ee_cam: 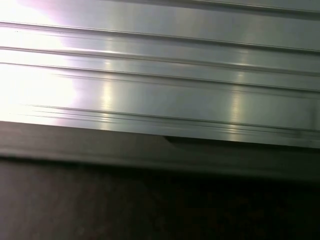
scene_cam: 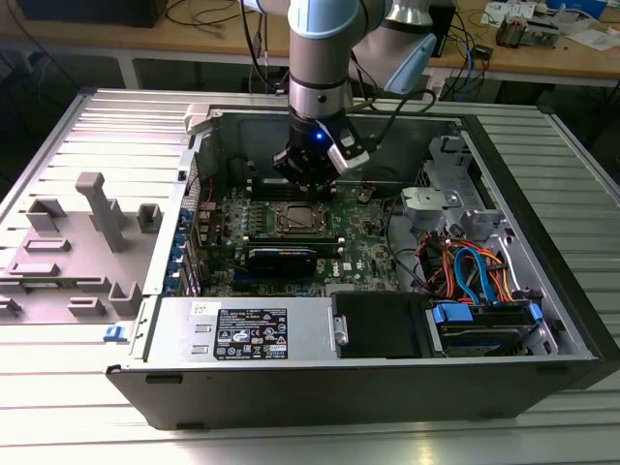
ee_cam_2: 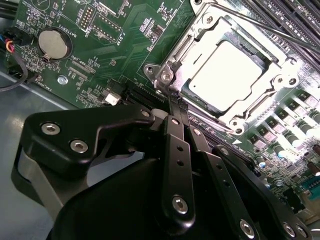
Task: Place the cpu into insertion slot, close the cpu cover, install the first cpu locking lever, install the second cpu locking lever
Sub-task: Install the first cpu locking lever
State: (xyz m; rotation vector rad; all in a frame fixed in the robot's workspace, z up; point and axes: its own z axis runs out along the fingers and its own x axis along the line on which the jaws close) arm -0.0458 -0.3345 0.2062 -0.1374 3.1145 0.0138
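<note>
The pincer (ee_cam_2: 172, 100), pressed together, reaches a corner of the cpu cover (ee_cam_2: 260, 107), which lies shut over the cpu (ee_cam_2: 225, 75) in the insertion slot (scene_cam: 298, 221). Around it spreads the green motherboard (ee_cam_2: 100, 40) inside the open computer case (scene_cam: 387, 387) on a ribbed aluminium table (scene_cam: 572, 252); beyond stands a wooden workbench (scene_cam: 542, 58).
</note>
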